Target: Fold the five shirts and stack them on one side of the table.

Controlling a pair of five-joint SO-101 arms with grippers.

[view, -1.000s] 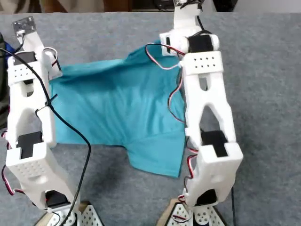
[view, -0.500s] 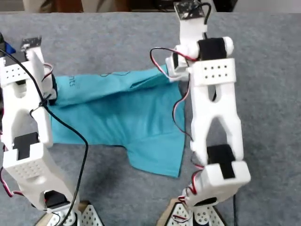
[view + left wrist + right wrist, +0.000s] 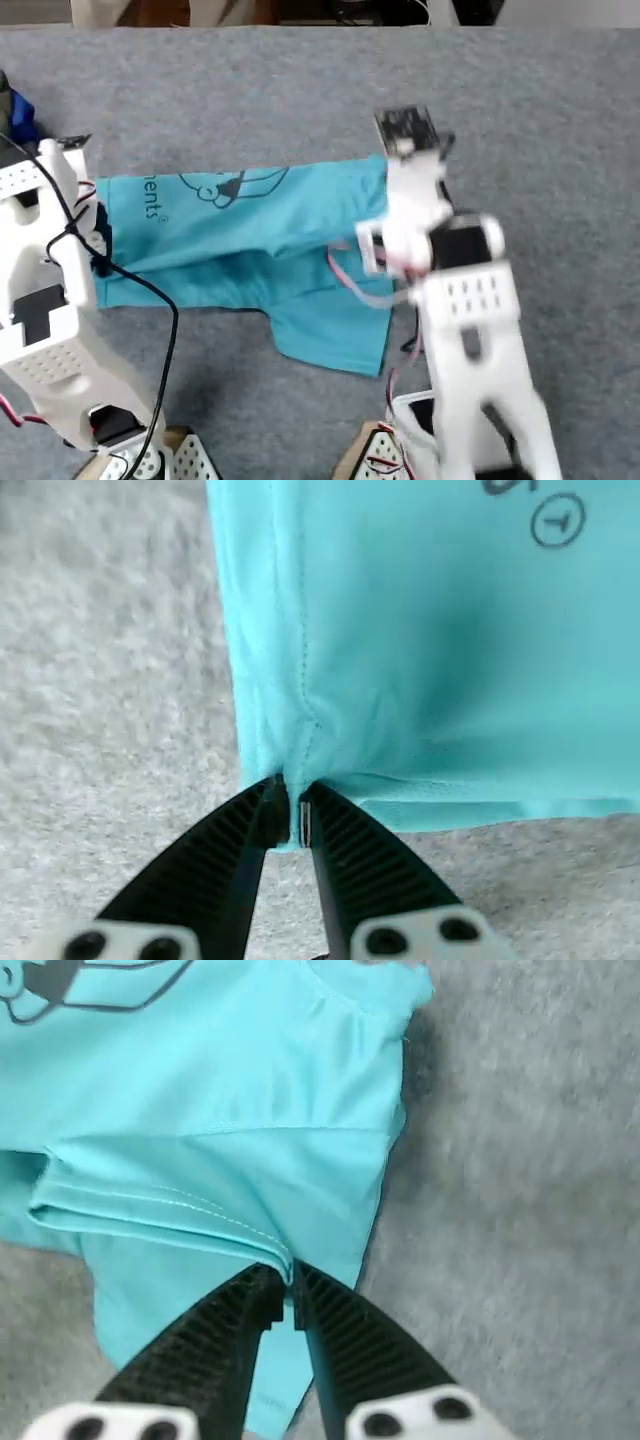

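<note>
Across the middle of the grey surface (image 3: 560, 120), the teal T-shirt (image 3: 250, 225) is lying with its far half apparently doubled toward the near side, so a lengthwise fold is being made. The left gripper (image 3: 293, 815) is pinching the shirt's left edge, jaws closed on the cloth. The right gripper (image 3: 290, 1295) is clamping the right edge likewise. Next, both should be laying that edge down evenly, then releasing.

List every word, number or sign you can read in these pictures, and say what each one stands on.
Dark lettering on the teal shirt: "ments" with a ® mark, the end of a longer word.
Dark line drawing beside it: a picture, no legible letters.
Small circled mark on the shirt, left wrist view: character unclear.
Nothing else bears text.
</note>
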